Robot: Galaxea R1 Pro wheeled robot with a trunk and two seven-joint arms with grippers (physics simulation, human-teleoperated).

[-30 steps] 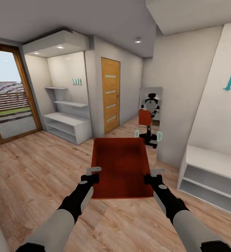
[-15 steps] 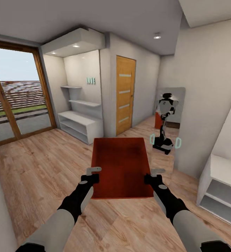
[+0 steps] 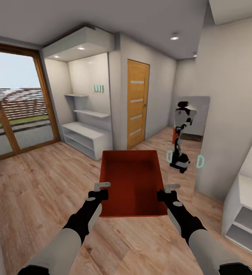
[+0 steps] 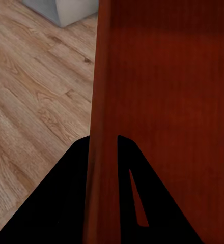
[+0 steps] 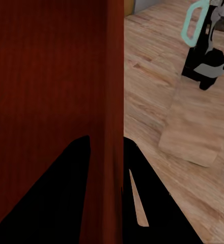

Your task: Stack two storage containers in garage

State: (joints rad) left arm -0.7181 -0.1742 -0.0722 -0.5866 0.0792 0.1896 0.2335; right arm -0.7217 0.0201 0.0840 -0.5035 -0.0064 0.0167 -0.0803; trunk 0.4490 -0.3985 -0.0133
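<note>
One orange-red storage container [image 3: 130, 179] hangs level in front of me above the light wood plank floor [image 3: 38, 191], held by both arms. My left gripper [image 3: 102, 187] is shut on its left wall, which runs up between the dark fingers in the left wrist view as a ribbed red wall [image 4: 163, 101] with the left gripper [image 4: 103, 147] clamped on it. My right gripper [image 3: 168, 188] is shut on the right wall; the right wrist view has the container [image 5: 51, 76] pinched in the right gripper [image 5: 108, 142]. The bin looks empty. The other container and the garage are out of view.
Ahead stands a closed wooden door [image 3: 137, 103], with a white shelf unit [image 3: 86, 137] in an alcove beside it. Wood-framed glass doors [image 3: 15, 107] are at the left. A wall mirror [image 3: 185, 133] at the right reflects me. A low white shelf [image 3: 248, 214] stands at the far right.
The whole picture has shifted rightward, so the camera has turned left; the right shelf has slid toward the picture's edge. Both grippers and the container keep the same place relative to me.
</note>
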